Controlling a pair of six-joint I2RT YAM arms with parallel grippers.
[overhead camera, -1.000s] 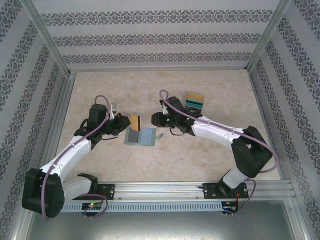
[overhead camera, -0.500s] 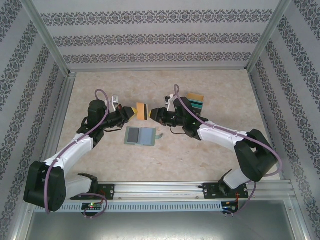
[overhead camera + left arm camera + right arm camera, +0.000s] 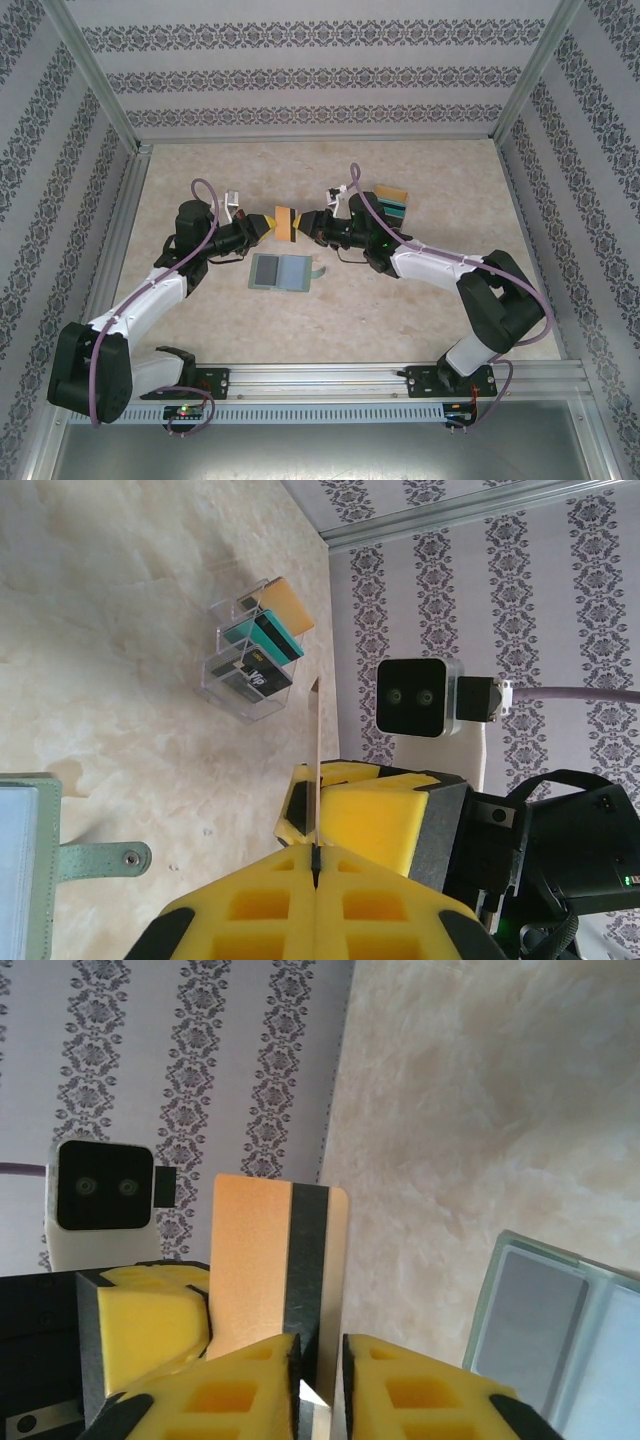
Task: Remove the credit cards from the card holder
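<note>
both arms have lifted away from the card holder [image 3: 281,271] since a second ago, and the right gripper [image 3: 306,222] has since closed in on the card from the right.

the left gripper [image 3: 266,225] is clamped on a yellow-gold card [image 3: 284,222] with a dark stripe and holds it in the air over the middle of the table [image 3: 400,320], a little toward the far edge from the holder. in the left wrist view the card [image 3: 317,750] shows edge-on, standing up out of the closed yellow fingers [image 3: 250,910].

the right gripper meets it head-on. in the right wrist view its two yellow fingers [image 3: 240,1390] stand a narrow gap apart with the striped end of the card [image 3: 280,1260] in that gap. whether the pads press on the card cannot be told.

the grey-green card holder lies open and flat on the table near its middle, below the two grippers and nearer the near edge. its strap tab [image 3: 100,860] sticks out on the right side. grey pockets show inside it [image 3: 545,1320].

a clear stand [image 3: 390,203] sits toward the far right of the table's middle, well apart from the holder. three cards [image 3: 270,635] lean in it: one yellow-gold, one teal, one dark.
</note>
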